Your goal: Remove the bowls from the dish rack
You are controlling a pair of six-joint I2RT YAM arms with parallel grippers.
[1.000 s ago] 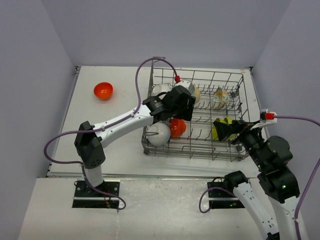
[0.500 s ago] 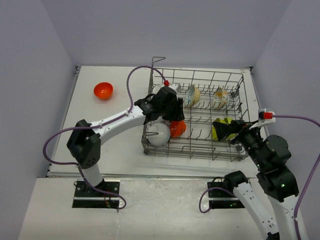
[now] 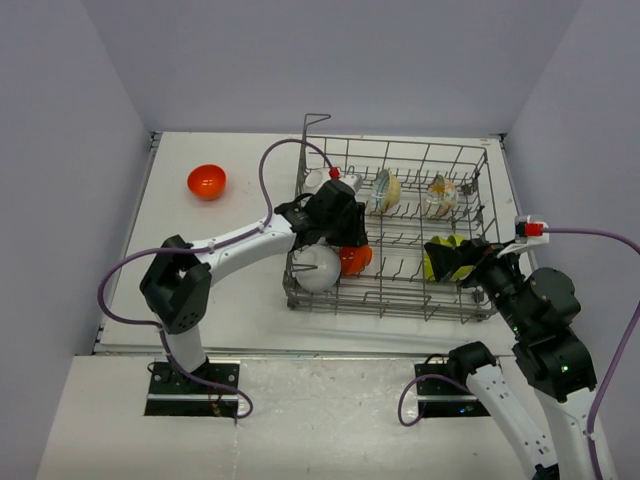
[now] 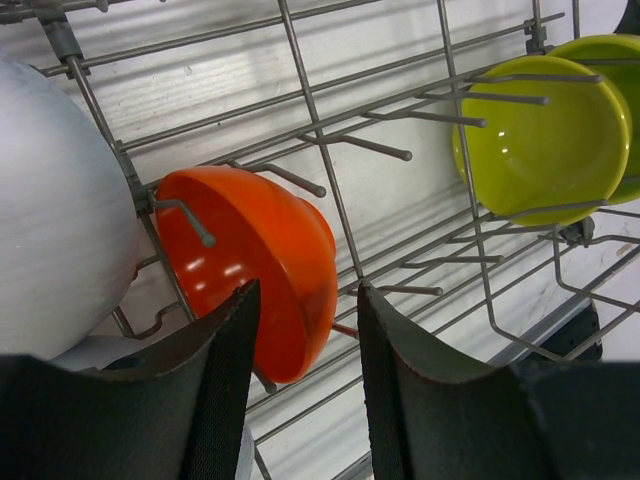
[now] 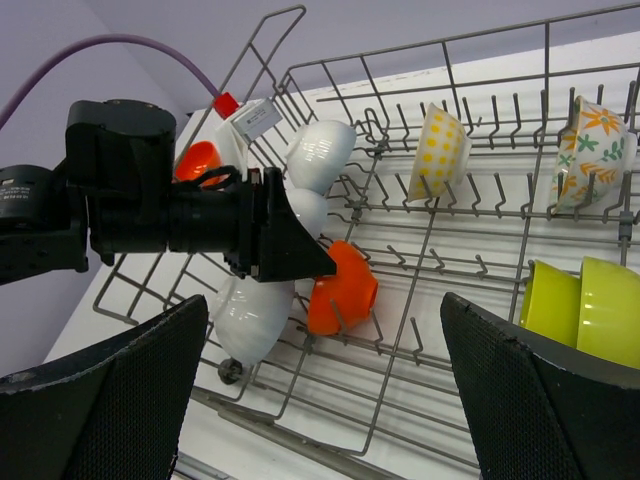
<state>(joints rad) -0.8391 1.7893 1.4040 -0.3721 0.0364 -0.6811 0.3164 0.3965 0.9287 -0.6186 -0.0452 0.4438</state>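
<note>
The grey wire dish rack (image 3: 390,308) stands right of centre. My left gripper (image 3: 347,243) is open inside it, jaws either side of the rim of an upright orange-red bowl (image 4: 250,250), not closed on it. A white bowl (image 4: 50,200) stands just left of that, with two more white bowls (image 5: 320,155) behind. Two lime-green bowls (image 3: 445,260) stand at the rack's right front, and two cream patterned bowls (image 3: 385,190) at the back. My right gripper (image 3: 452,262) hovers open and empty over the green bowls.
A second orange-red bowl (image 3: 206,181) lies on the white table at the far left. The rack's taller corner post (image 3: 306,125) rises at its back left. The left arm's purple cable (image 3: 268,175) loops over the rack's left edge. Walls close in on three sides.
My left gripper has moved down to the orange-red bowl in the rack. The right arm has barely moved.
</note>
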